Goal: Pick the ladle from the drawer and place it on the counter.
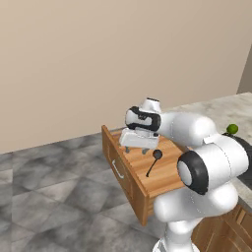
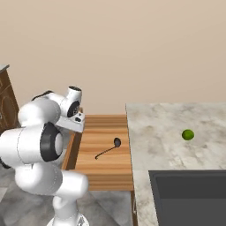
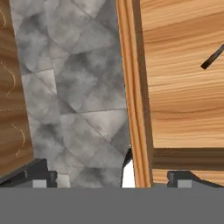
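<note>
The drawer [image 1: 162, 179] stands pulled out from under the counter [image 2: 163, 150]. The black ladle [image 1: 152, 165] lies flat on its plank floor [image 2: 108, 151], bowl toward the wall, with nothing touching it. My gripper [image 1: 136, 149] hangs open and empty over the drawer's front corner nearest my base, left of the ladle's bowl. In the hand view the fingertips [image 3: 39, 176] straddle the drawer's front board [image 3: 135, 96], with the wooden floor on the right and the tip of the ladle's handle [image 3: 212, 57] at the far right edge.
A small green ball [image 2: 188, 134] lies on the counter [image 1: 231, 106]. The dark sink basin [image 2: 190, 198] is set in the counter's near part. Grey tiled floor [image 3: 78, 87] lies beyond the drawer front, and another wooden cabinet [image 2: 6, 101] stands across it.
</note>
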